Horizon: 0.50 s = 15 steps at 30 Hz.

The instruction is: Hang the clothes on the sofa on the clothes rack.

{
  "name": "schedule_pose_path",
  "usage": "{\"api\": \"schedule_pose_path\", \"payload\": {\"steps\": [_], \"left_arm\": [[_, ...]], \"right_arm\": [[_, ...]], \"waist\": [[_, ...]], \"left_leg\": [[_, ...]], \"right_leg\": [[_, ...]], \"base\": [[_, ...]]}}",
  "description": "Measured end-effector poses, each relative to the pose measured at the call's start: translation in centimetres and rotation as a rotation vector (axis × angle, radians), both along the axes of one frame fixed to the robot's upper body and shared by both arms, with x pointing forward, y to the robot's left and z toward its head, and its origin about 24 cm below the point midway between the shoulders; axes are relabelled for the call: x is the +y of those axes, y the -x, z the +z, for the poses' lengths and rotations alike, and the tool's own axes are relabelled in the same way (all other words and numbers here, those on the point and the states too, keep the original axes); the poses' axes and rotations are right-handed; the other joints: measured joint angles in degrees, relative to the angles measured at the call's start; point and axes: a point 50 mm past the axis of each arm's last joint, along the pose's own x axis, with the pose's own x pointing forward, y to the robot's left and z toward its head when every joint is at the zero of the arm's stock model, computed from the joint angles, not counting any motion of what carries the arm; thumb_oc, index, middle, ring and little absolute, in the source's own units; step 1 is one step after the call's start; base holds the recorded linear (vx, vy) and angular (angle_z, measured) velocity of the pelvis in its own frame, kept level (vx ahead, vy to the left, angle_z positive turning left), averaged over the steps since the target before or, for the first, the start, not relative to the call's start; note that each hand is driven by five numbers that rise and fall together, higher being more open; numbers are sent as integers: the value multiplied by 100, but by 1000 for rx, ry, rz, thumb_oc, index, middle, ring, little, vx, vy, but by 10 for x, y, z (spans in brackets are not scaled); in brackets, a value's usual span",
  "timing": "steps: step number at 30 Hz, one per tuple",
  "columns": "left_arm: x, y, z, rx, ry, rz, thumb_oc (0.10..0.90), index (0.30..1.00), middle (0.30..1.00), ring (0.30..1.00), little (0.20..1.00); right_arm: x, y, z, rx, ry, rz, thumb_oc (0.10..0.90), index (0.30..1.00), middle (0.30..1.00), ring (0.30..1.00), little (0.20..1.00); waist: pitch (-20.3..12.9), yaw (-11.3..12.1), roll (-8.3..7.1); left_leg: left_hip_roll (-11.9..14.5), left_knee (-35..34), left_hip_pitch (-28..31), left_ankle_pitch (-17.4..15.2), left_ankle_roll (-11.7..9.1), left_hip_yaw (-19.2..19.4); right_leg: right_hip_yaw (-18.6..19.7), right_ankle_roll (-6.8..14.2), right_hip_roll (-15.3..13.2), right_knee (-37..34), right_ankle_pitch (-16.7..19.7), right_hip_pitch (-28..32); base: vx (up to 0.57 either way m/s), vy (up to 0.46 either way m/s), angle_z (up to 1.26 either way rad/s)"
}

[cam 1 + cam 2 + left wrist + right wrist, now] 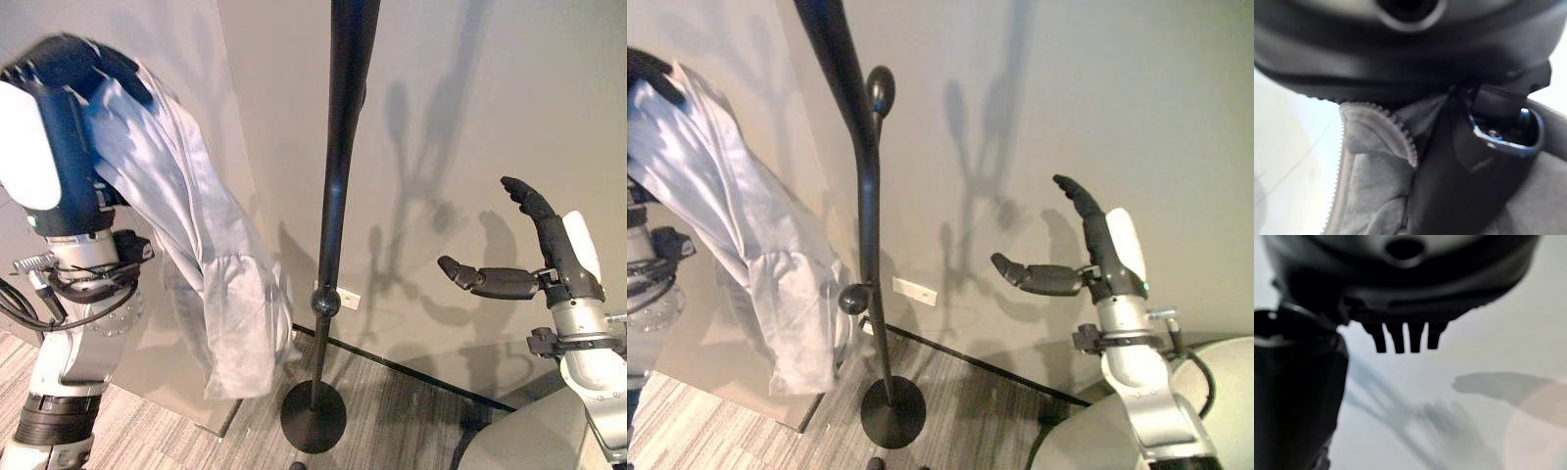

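Pale grey garment (201,264) hangs long and vertical from the raised left hand (69,73), its hem pointing at the floor, left of the black clothes rack (338,196). In the right eye view, the right hand (1087,259) stands apart, fingers straight, holding nothing. In the left wrist view, dark fingers curl around zippered grey fabric. In the right wrist view, straight fingertips (1400,340) face a bare wall (1488,333).
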Motion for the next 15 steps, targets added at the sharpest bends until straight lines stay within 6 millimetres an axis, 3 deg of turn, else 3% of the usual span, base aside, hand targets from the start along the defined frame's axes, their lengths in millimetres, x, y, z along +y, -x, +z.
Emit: {"api": "schedule_pose_path", "payload": {"steps": [2, 9, 12, 14, 15], "left_arm": [[-4, 2, -1, 22, -8, -23, 400, 300, 300, 300, 300], [-15, 31, -8, 77, -122, -108, 400, 300, 300, 300, 300], [-16, 33, -8, 137, -210, -121, 400, 300, 300, 300, 300], [-15, 33, -3, 140, -254, -123, 400, 300, 300, 300, 300], [-19, 32, -2, 145, -253, -151, 400, 300, 300, 300, 300]], "right_arm": [[7, 7, 0, 61, -107, 122, 800, 900, 900, 900, 900], [50, 36, 10, 413, -51, 633, 800, 900, 900, 900, 900], [65, 42, 0, 577, -26, 782, 800, 900, 900, 900, 900], [73, 37, -6, 615, -77, 817, 800, 900, 900, 900, 900], [86, 31, -10, 628, -85, 876, 800, 900, 900, 900, 900]], "waist": [[11, -29, -18], [14, -10, -54], [-30, 100, -124], [-53, 229, -158], [-75, 219, -192]], "left_leg": [[0, 19, -5, 22, 14, -6], [2, 16, -31, 16, -14, -10], [20, -7, -5, -64, -81, 12], [10, 18, -3, -49, -95, -3], [2, 19, 31, -6, -115, -19]], "right_leg": [[-6, 7, 1, 0, -5, -3], [-10, 22, -4, 0, -14, 8], [-8, 21, 8, 1, -14, 38], [-13, 22, 5, 1, -14, 49], [-16, 24, -4, 0, -15, 64]], "base": [[-41, -34, 2], [-50, -9, -1], [-53, -18, 2], [-70, -41, 2], [-40, -22, 8]]}}
